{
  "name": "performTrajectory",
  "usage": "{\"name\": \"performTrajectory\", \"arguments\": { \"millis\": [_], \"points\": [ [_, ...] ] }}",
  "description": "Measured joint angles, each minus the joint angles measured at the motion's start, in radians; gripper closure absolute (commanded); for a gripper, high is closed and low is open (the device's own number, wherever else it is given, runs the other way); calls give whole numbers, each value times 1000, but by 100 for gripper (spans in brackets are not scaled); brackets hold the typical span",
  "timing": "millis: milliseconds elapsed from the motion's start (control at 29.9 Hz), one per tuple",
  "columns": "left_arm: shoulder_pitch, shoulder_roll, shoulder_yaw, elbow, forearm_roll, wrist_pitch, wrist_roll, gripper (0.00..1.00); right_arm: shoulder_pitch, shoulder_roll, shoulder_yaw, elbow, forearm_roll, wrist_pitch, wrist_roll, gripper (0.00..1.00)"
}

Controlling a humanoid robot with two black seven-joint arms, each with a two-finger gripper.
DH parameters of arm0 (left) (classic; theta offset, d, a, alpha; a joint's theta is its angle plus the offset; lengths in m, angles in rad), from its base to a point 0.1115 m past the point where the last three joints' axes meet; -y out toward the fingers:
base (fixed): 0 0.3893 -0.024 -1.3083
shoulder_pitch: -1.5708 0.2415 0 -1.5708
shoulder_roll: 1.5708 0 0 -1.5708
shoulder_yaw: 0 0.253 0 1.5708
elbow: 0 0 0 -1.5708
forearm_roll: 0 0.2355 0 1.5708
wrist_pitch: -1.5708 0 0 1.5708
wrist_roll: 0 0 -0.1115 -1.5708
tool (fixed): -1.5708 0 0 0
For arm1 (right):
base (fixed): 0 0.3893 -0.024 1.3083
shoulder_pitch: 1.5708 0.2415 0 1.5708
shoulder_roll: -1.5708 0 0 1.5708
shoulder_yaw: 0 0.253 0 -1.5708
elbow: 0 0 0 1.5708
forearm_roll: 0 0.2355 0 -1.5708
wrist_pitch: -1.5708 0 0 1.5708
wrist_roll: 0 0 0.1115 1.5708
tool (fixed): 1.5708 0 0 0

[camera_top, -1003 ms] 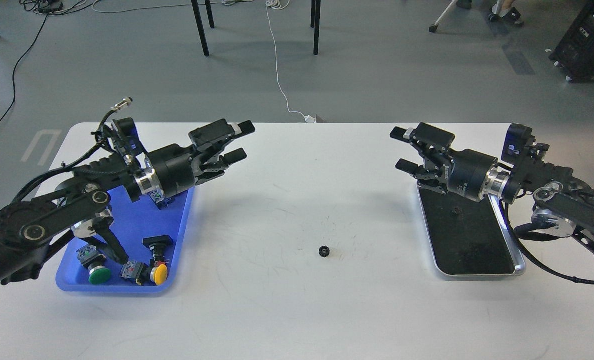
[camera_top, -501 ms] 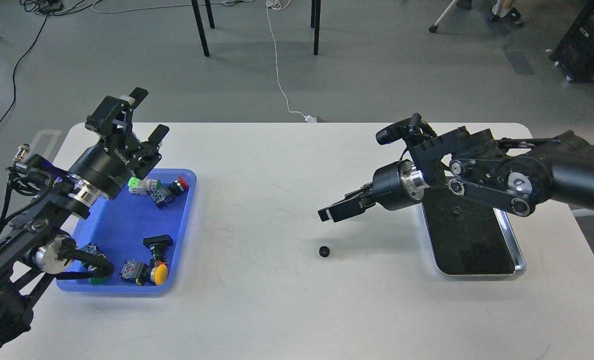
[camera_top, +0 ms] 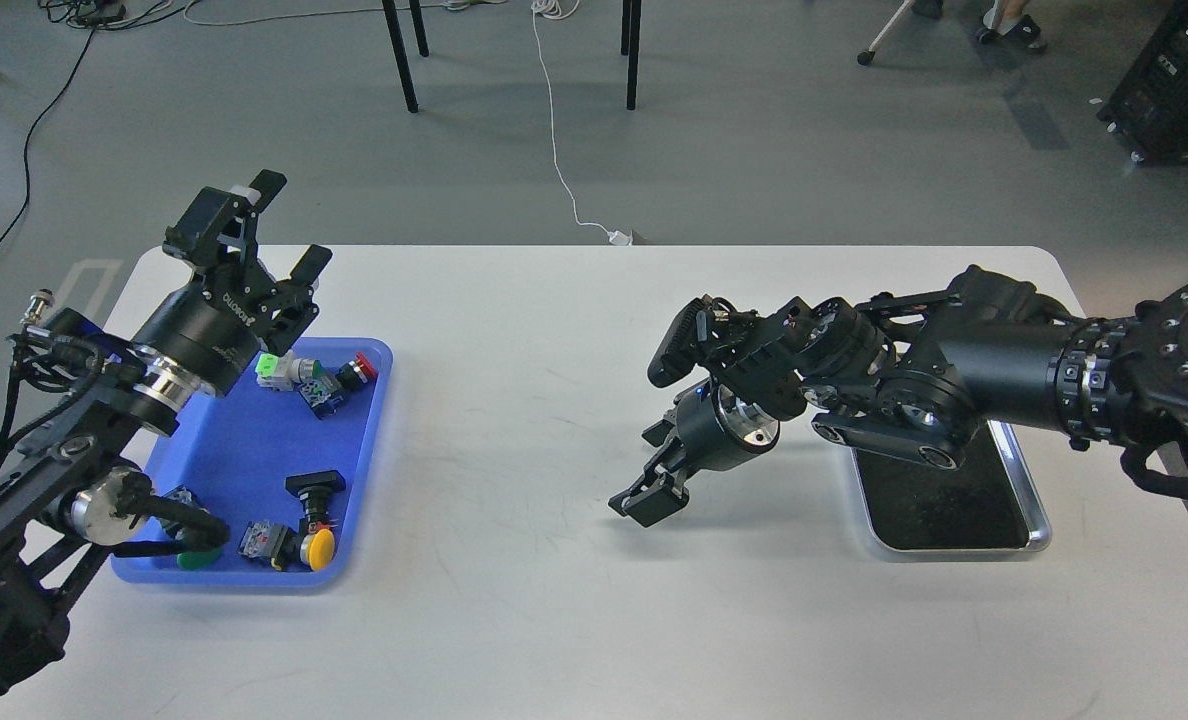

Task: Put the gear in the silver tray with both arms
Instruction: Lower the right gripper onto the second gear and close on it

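The small black gear is hidden; my right gripper [camera_top: 642,506] is lowered onto the table spot where it lay, left of the silver tray [camera_top: 1038,524]. Its two dark fingertips look slightly apart, so it reads as open; I cannot see whether they touch the gear. The right arm crosses over the tray's far half, and the tray's dark bottom shows nothing in the part I can see. My left gripper [camera_top: 290,226] is open and empty, raised above the far left corner of the blue tray [camera_top: 366,470].
The blue tray at the left holds several push-button switches, among them a yellow one [camera_top: 320,546] and a red one [camera_top: 362,366]. White tabletop lies between the two trays. Chair legs and cables are on the floor beyond the table.
My right arm has swung left off the silver tray and dropped its gripper onto the gear's spot, hiding the gear. My left gripper pulled back left and up, then held nearly still.
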Motion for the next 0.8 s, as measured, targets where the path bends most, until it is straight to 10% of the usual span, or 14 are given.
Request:
{"name": "performTrajectory", "arguments": {
  "millis": [368,802],
  "points": [
    [0,-3,2,-1,0,2,1,2,-22,21,-31,2,-48,-52,0,13],
    [1,-1,4,-2,0,0,6,2,-24,22,-46,2,-50,-66,0,48]
  ]
}}
